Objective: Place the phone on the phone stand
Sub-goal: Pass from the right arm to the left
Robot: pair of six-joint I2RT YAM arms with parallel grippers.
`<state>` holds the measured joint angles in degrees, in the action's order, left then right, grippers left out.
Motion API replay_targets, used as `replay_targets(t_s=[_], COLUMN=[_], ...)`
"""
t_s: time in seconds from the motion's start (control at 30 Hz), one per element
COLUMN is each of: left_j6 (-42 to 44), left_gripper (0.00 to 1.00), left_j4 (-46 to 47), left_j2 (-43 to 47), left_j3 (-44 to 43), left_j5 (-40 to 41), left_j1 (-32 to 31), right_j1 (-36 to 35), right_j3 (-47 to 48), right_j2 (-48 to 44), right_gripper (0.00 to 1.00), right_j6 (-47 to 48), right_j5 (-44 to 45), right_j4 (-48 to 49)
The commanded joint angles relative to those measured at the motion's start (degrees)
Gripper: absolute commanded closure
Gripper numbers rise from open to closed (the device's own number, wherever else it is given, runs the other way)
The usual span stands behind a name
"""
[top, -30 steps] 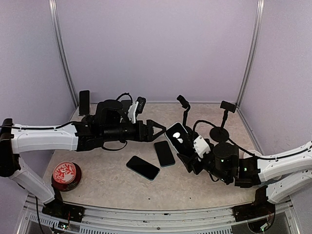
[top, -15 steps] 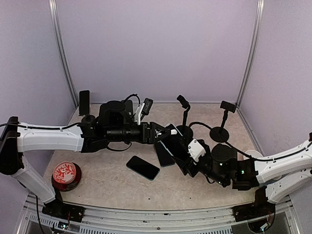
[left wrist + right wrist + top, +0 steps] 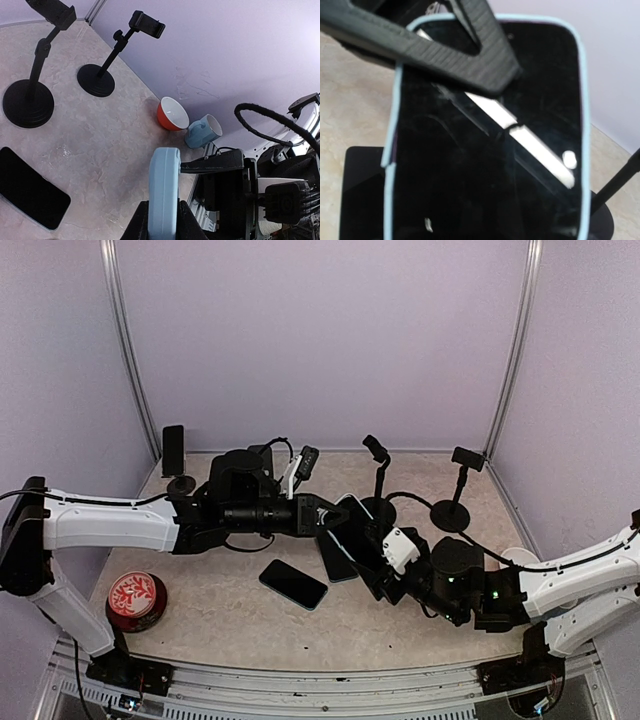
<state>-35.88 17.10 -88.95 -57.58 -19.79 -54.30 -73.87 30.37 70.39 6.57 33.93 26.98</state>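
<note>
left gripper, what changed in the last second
The left gripper moved right to the blue-cased phone and closed on its upper edge. The right gripper shifted slightly left, still holding it. The loose phone, the far-right stand and the red tin stayed put.

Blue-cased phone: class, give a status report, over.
Left hand clamped on phone. Right hand grips it too, in mid-air. Stand unoccupied, nothing in between.

The left arm (image 3: 100, 525) and right arm (image 3: 575, 575) have white shells with black joints and motor housings. The left claw (image 3: 325, 512) is black with ribbed, triangular fingers (image 3: 470, 45). The right claw (image 3: 368, 548) is black, with a white block (image 3: 400, 545) just behind it. Black cables (image 3: 412, 494) loop behind each claw.
</note>
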Motion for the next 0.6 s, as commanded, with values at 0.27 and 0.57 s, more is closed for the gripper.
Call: replay_targets(t_s=[0.27,0.57], left_j6=[1.4,9.8], left_gripper=[1.00,1.00], left_j4=[-0.4,-7.2], left_j2=[0.1,2.3], left_j3=[-1.9,-4.8], left_j5=[0.7,0.5], left_j1=[-0.9,-0.9], right_j1=[-0.7,0.5], right_j3=[2.1,-2.4], right_j2=[-1.4,-9.1], right_gripper=[0.00,0.00], right_j6=[-0.8,-4.3], right_j5=[0.0,-6.3], right_j4=[4.7,4.8])
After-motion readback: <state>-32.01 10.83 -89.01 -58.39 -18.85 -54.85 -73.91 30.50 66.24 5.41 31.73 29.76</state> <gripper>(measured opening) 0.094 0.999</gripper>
